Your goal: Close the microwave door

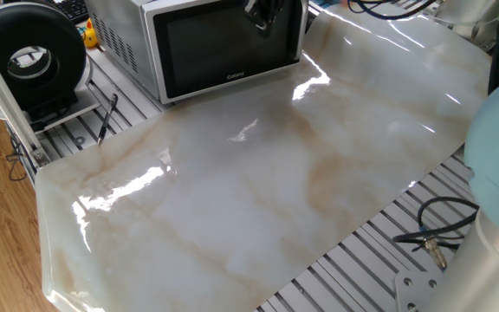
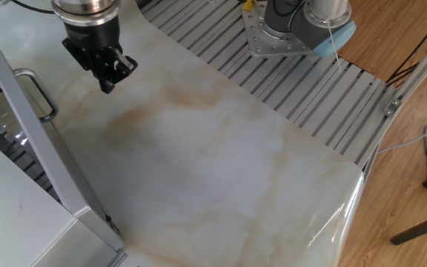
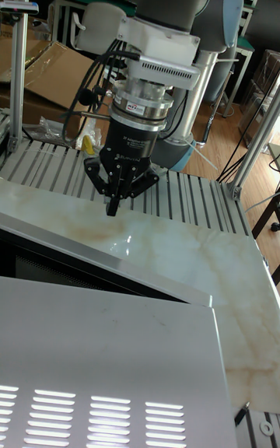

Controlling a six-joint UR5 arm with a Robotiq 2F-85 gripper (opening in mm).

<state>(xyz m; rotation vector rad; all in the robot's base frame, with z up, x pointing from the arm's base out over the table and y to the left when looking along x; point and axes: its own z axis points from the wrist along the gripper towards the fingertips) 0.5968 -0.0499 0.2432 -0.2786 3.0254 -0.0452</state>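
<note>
A silver-grey microwave [image 1: 137, 39] stands at the far end of a glossy marble-patterned tabletop [image 1: 275, 191], and everything here is placed relative to it. The microwave door [image 1: 223, 43], a dark glass panel with a silver frame and a small white logo at its lower edge, looks nearly flush with the oven front in one fixed view. In the other fixed view the door [image 2: 47, 156] stands slightly ajar, with its curved metal handle [image 2: 39, 93] on the outer face.

The robot's gripper [image 2: 108, 83] hangs in front of the door near the handle end, above the tabletop, apart from the handle. Its fingers [image 3: 113, 203] point down and are pressed together into a single tip, holding nothing (the tall fixed view shows this best). To the side of the microwave away from the gripper sits a round black fan-like device [image 1: 29, 56]. The robot base [image 2: 302, 22] is mounted well apart from the microwave, across the tabletop.
</note>
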